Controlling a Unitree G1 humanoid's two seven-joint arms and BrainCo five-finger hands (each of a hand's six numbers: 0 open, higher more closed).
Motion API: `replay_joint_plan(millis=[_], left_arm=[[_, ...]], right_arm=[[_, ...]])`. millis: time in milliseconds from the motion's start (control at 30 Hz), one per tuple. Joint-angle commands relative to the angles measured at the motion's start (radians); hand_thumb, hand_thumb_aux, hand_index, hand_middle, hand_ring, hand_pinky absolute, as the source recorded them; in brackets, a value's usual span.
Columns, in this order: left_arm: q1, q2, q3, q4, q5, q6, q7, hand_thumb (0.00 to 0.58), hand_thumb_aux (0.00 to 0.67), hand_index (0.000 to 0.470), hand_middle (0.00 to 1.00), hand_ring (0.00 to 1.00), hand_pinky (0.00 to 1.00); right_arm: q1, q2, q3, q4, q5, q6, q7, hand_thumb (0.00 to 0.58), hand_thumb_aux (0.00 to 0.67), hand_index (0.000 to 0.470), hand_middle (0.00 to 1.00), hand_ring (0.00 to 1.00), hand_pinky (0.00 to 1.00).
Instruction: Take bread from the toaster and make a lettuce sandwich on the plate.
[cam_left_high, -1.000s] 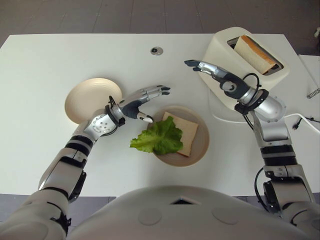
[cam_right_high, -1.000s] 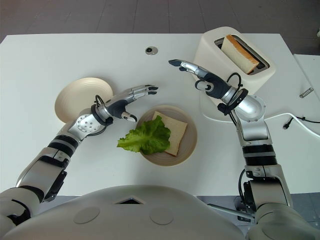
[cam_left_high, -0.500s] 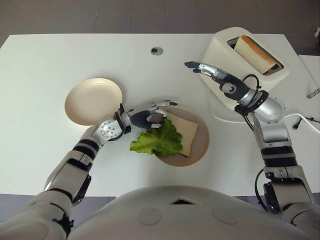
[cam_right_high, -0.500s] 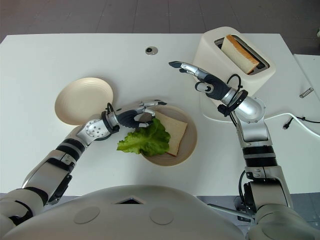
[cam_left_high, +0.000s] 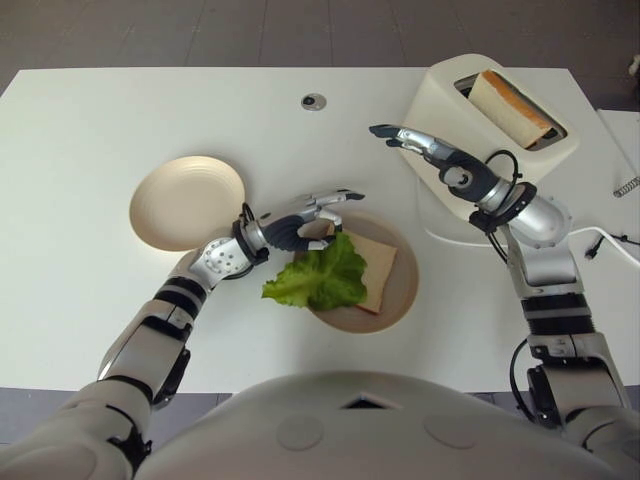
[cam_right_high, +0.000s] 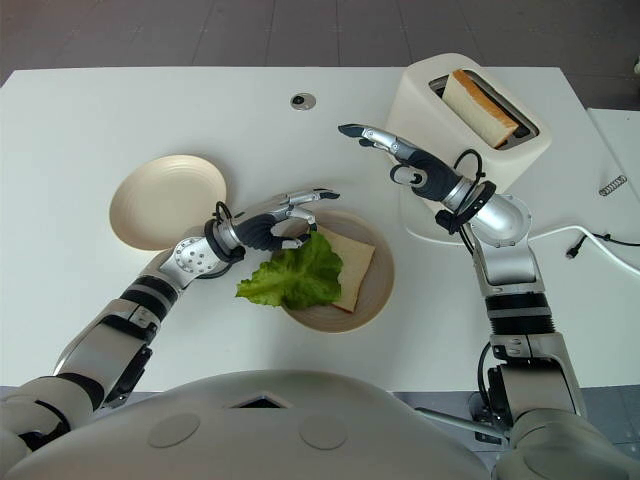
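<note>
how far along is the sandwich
Done: one bread slice lies on the plate with the lettuce partly over it, hanging off the plate's left rim. In hand: the left hand is at the lettuce's top edge; the right hand hovers open beside the toaster. Left: the second slice, in the toaster, must go on top.

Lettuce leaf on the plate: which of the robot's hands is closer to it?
Left. The left hand sits at the top edge of the lettuce leaf, over the rim of the plate. The right hand is farther off, beside the toaster.
</note>
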Motion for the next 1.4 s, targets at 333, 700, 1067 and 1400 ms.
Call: replay_joint_plan(millis=[333, 700, 1067, 1400], left_arm=[[-0.032, -0.079, -0.053, 0.019, 0.191, 0.123, 0.101, 0.58, 0.67, 0.47, 0.0, 0.0, 0.0], [-0.06, -0.099, -0.056, 0.033, 0.248, 0.145, 0.235, 0.58, 0.67, 0.47, 0.0, 0.0, 0.0], [-0.076, -0.112, -0.088, 0.06, 0.283, 0.164, 0.292, 0.482, 0.394, 0.276, 0.0, 0.0, 0.0], [-0.146, -0.063, -0.082, 0.107, 0.417, 0.325, 0.51, 0.0, 0.0, 0.0, 0.0, 0.0, 0.0]], right_arm=[[0.008, 0.008, 0.006, -0.01, -0.032, -0.007, -0.009, 0.0, 0.0, 0.0, 0.0, 0.0, 0.0], [0.004, 0.018, 0.016, 0.003, -0.039, -0.008, -0.008, 0.0, 0.0, 0.0, 0.0, 0.0, 0.0], [0.0, 0.018, 0.016, 0.007, -0.042, -0.01, -0.008, 0.0, 0.0, 0.0, 0.0, 0.0, 0.0], [0.003, 0.022, 0.016, -0.018, -0.041, -0.028, -0.01, 0.0, 0.0, 0.0, 0.0, 0.0, 0.0]])
